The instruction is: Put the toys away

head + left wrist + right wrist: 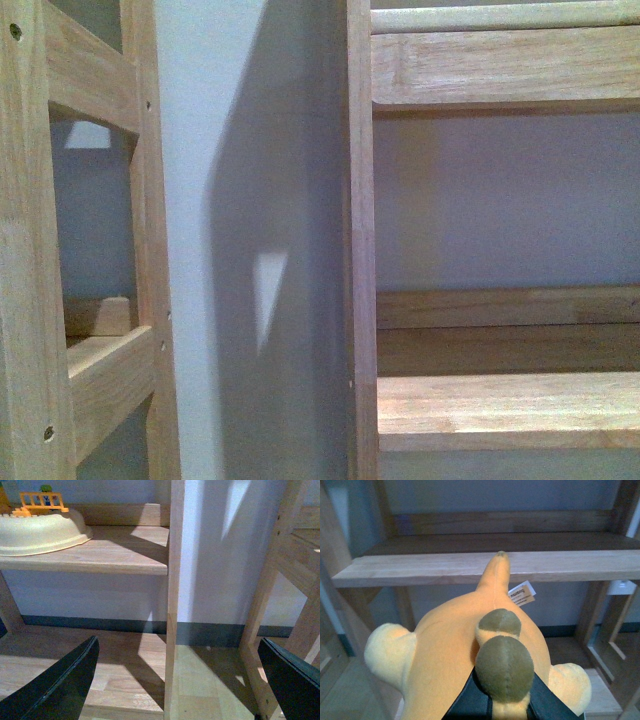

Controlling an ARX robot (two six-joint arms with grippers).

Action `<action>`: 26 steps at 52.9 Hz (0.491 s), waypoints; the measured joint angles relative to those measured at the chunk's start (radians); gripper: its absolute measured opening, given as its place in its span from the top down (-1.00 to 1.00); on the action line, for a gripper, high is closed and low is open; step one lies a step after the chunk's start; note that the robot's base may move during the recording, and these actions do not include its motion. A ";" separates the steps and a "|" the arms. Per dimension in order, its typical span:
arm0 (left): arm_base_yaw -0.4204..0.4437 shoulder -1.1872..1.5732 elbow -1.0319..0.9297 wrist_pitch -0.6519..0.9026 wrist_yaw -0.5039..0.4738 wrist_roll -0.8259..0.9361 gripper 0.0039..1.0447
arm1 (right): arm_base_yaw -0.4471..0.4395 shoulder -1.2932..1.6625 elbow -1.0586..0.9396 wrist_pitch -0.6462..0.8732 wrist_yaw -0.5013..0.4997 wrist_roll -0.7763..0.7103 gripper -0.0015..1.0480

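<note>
Wooden shelf: near, facing the toy. Orange plush toy: clamped in right gripper, not yet shelved. Left gripper: jaws apart, empty. Placement remains.

support: wooden shelf | on it: cream bowl

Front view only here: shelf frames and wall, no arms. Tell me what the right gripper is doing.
Observer: The right gripper is shut on an orange plush toy.
Operator: Say what is ahead of it.
Observer: A wooden shelf stands beyond the toy's pointed tip.
Operator: Now report the left gripper.
Observer: The left gripper is open and holds nothing.
</note>
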 joint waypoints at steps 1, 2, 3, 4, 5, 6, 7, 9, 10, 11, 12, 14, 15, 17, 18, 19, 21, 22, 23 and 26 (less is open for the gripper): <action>0.000 0.000 0.000 0.000 0.000 0.000 -0.89 | 0.013 0.010 0.005 0.005 0.021 -0.002 0.88; 0.000 0.000 0.000 0.000 0.000 0.000 -0.89 | 0.024 0.021 0.011 0.011 0.034 -0.005 0.88; 0.000 0.000 0.000 0.000 0.000 0.000 -0.89 | 0.029 0.026 0.015 0.014 0.045 -0.008 0.88; 0.000 0.000 0.000 0.000 0.000 0.000 -0.89 | 0.037 0.038 0.025 0.017 0.056 -0.011 0.88; 0.000 0.000 0.000 0.000 0.000 0.000 -0.89 | 0.040 0.043 0.030 0.017 0.061 -0.012 0.88; 0.000 0.000 0.000 0.000 0.000 0.000 -0.89 | 0.047 0.053 0.041 0.017 0.071 -0.016 0.88; 0.000 0.000 0.000 0.000 0.000 0.000 -0.89 | 0.052 0.063 0.054 0.019 0.079 -0.019 0.88; 0.000 0.000 0.000 0.000 0.000 0.000 -0.89 | 0.063 0.079 0.075 0.027 0.096 -0.024 0.88; 0.000 0.000 0.000 0.000 0.000 0.000 -0.89 | 0.067 0.085 0.082 0.031 0.102 -0.026 0.88; 0.000 0.000 0.000 0.000 0.000 0.000 -0.89 | 0.077 0.097 0.099 0.038 0.114 -0.030 0.88; 0.000 0.000 0.000 0.000 0.000 0.000 -0.89 | 0.082 0.103 0.108 0.042 0.119 -0.032 0.88; 0.000 0.000 0.000 0.000 0.000 0.000 -0.89 | 0.103 0.127 0.144 0.057 0.137 -0.044 0.88; 0.000 0.000 0.000 0.000 0.000 0.000 -0.89 | 0.108 0.134 0.153 0.059 0.140 -0.045 0.88; 0.000 0.000 0.000 0.000 0.000 0.000 -0.89 | 0.122 0.152 0.183 0.066 0.150 -0.054 0.88; 0.000 0.000 0.000 0.000 0.000 0.000 -0.89 | 0.132 0.164 0.203 0.071 0.158 -0.060 0.88; 0.000 0.000 0.000 0.000 0.000 0.000 -0.89 | 0.137 0.171 0.212 0.074 0.163 -0.061 0.88; 0.000 0.000 0.000 0.000 0.000 0.000 -0.89 | 0.153 0.190 0.242 0.081 0.179 -0.073 0.88; 0.000 0.000 0.000 0.000 0.000 0.000 -0.89 | 0.163 0.204 0.262 0.085 0.189 -0.078 0.88; 0.000 0.000 0.000 0.000 0.000 0.000 -0.89 | 0.168 0.211 0.272 0.089 0.193 -0.083 0.88; 0.000 0.000 0.000 0.000 0.000 0.000 -0.89 | 0.194 0.246 0.323 0.104 0.218 -0.102 0.88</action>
